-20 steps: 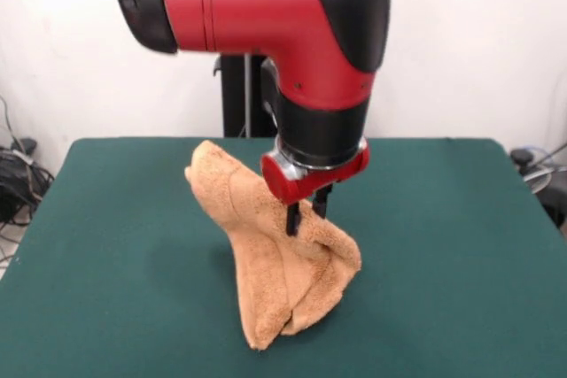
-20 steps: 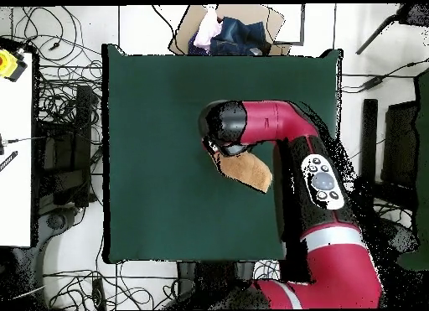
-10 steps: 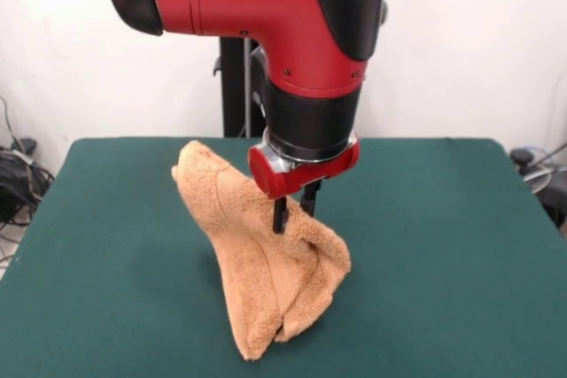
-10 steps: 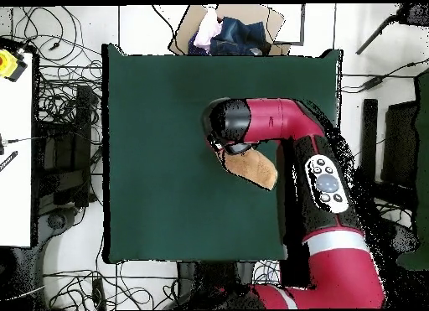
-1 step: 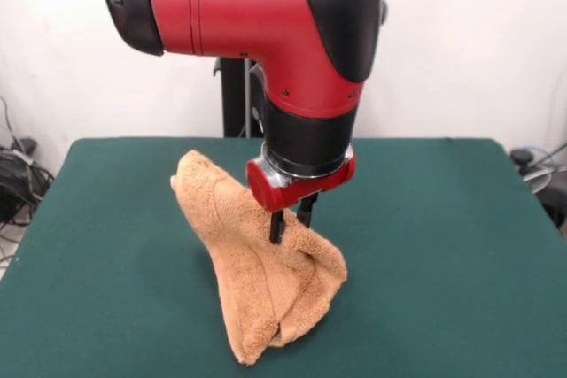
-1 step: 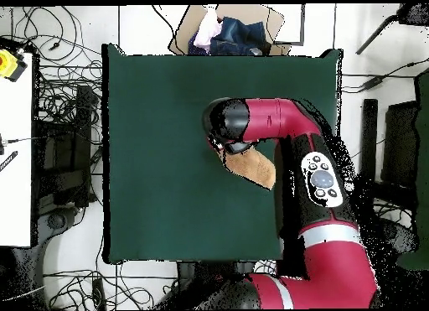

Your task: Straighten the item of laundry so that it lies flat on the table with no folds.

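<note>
We see the hand pinched on a raised fold of the towel, which hangs bunched with its lower end on the table; in our judgement, flattening has barely begun.

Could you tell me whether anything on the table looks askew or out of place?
Yes: the towel is bunched and folded, pinched by the gripper and draped in a peaked heap on the table rather than lying flat.
</note>
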Tool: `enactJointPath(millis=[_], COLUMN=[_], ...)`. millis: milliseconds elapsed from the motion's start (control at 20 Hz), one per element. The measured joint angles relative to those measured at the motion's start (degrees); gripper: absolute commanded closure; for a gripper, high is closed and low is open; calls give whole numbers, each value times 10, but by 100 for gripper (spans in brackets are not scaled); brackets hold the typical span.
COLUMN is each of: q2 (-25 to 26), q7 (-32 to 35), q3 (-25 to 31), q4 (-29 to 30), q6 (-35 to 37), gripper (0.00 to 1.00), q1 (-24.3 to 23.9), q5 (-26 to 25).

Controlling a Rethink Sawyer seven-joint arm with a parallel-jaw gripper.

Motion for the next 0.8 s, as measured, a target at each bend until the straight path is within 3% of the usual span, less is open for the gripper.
enactJointPath(millis=[450, 700, 800], q2=[-8, -27, -39], q7=[0, 7, 19], q3=[-8, -49, -85], q4=[1, 21, 40], q6=[-8, -78, -142], gripper=[100, 100, 100], q1=[11, 44, 79], q5=[-1, -35, -70])
